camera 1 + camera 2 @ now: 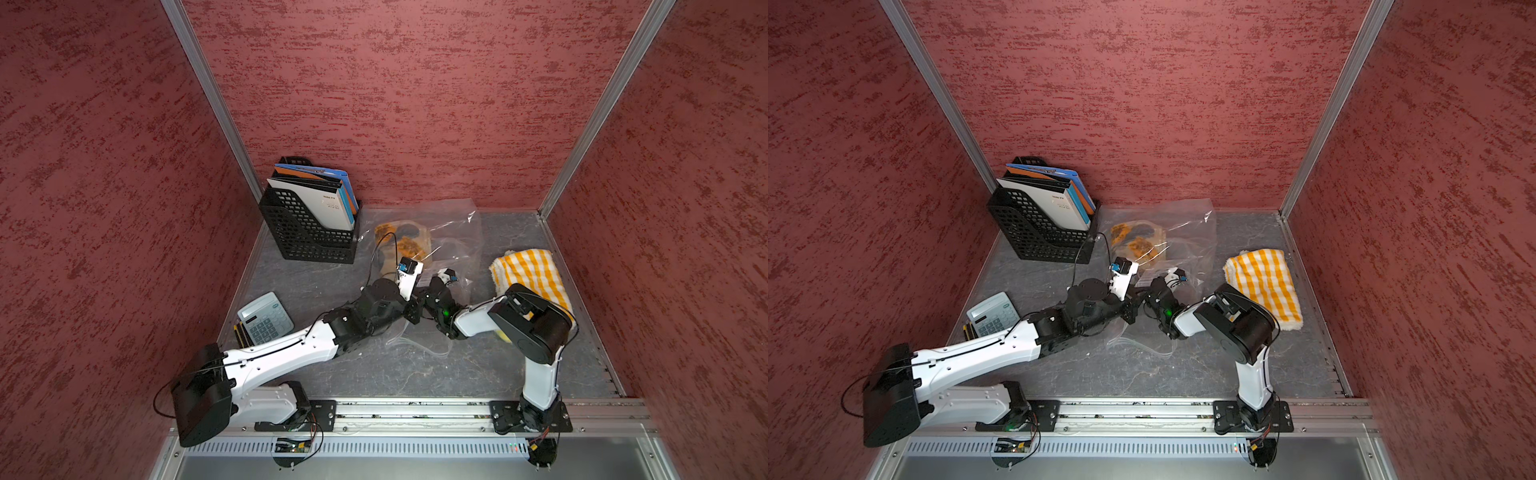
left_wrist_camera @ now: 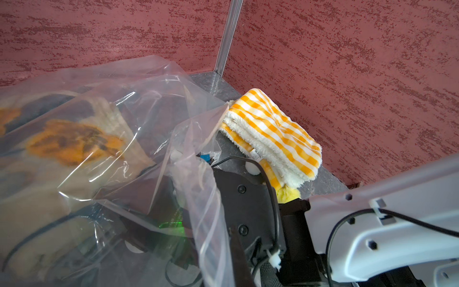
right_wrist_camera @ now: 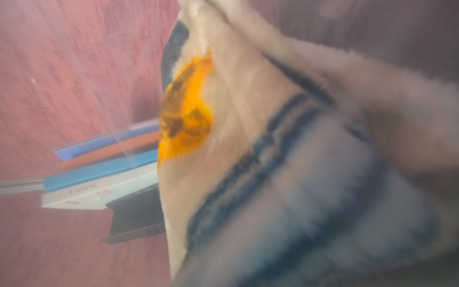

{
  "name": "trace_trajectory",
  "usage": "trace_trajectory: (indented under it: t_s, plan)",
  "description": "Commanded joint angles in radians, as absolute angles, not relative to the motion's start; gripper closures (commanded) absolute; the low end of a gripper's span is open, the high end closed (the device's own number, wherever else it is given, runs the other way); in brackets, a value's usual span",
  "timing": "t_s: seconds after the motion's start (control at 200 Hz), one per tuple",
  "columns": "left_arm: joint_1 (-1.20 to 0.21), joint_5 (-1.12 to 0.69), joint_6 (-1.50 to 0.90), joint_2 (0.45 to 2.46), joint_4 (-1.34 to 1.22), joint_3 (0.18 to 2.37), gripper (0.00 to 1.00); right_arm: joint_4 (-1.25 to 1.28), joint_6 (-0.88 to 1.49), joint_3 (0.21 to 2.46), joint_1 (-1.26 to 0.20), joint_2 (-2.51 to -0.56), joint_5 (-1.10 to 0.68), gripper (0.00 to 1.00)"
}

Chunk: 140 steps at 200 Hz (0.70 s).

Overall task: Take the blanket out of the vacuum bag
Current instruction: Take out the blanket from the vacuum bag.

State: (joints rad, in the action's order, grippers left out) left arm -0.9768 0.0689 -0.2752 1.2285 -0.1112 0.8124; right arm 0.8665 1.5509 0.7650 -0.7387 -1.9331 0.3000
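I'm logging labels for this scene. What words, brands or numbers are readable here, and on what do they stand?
No text here can be read.
White booklet in the rack: dark print, too small in both top views, blurred in the right wrist view.
Calculator: key marks and a green badge, too small.
Tag on the checked towel: print too small.

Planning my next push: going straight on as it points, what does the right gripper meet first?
The blanket, close ahead inside the vacuum bag; blur hides whether they touch. The file holder stands farther on.
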Motion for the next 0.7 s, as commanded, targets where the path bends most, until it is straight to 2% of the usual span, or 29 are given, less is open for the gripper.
trace_trajectory:
  t_s: [0.0, 0.16, 0.436, 0.696]
  plan:
    - [-0.991, -0.014, -0.267, 1.197, -0.100, 0.799, 1.00, 0.832, 1.560, 0.793, -0.697, -1.954, 0.284, 0.89]
    - [-0.985, -0.010, -0.266, 1.207, -0.099, 0.801, 1.00, 0.868, 1.539, 0.773, -0.689, -1.945, 0.272, 1.00]
    - [-0.983, 0.040, -0.286, 1.247, -0.135, 0.798, 1.00, 0.945, 1.523, 0.719, -0.686, -1.873, 0.172, 1.00]
    - [-0.989, 0.135, -0.306, 1.282, -0.210, 0.787, 1.00, 0.970, 1.501, 0.579, -0.668, -1.716, 0.093, 1.00]
